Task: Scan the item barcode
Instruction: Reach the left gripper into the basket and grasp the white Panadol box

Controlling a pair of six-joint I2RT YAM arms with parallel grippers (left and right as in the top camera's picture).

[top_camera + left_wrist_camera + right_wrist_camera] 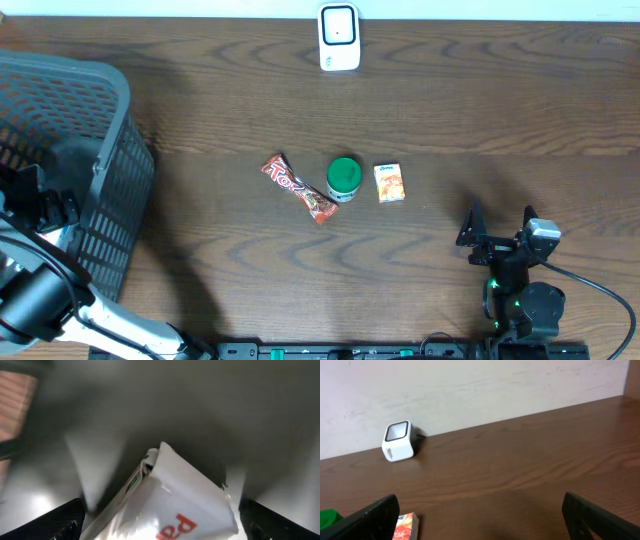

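A white, crumpled packet with red lettering lies tilted inside the dark grey plastic mesh basket at the left edge of the counter. One folded corner of the packet points up toward the left wrist camera. Only part of the red print shows, too little to read, and no barcode can be made out on the visible face.

The left end effector hangs over the packet with its jaws spread wide, so the packet sits in the gap between the two dark fingers. Whether either finger touches the packet cannot be told. From overhead, the left end effector is down inside the basket, with its arm rising from the lower left corner.

The small white box-shaped barcode scanner stands at the far edge of the dark brown wooden counter, well apart from the basket. Its dark window faces up.

Three things lie in a row near the middle of the counter:
- a red-brown wrapped candy bar, lying on a diagonal
- a round green-lidded jar just beside it
- a small orange box to the right of the jar

The right end effector hovers well above the near right of the counter, empty, with its jaws fully apart. It points toward the far edge. Its wrist view shows the scanner against the pale wall and the orange box by its left finger.
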